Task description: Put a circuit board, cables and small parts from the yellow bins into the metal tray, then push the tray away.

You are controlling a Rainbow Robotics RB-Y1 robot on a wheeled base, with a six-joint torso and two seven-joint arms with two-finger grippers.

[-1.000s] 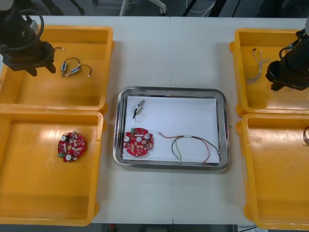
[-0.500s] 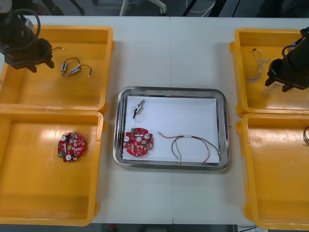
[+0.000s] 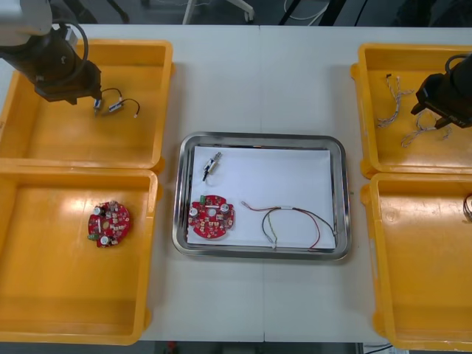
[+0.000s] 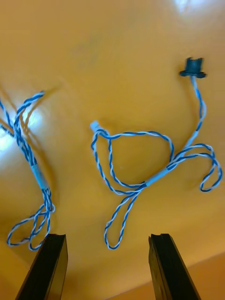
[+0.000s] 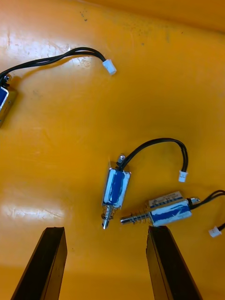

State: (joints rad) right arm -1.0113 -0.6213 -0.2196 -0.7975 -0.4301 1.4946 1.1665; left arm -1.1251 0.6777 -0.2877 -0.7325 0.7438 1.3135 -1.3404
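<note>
Above far yellow bins (image 3: 44, 133), left tool (image 5: 105, 230) and right tool (image 4: 108, 236) hang spread, pointing down.

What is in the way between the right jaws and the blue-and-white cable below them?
Nothing visible. The right gripper hangs open over the cable, which lies loose on the right bin floor. A second cable lies beside it, apart. The left gripper is over small parts in a left bin.

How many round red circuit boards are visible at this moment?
2. One round red circuit board lies in the nearer yellow bin on the robot's left; the other lies in the metal tray, toward its left side.
</note>
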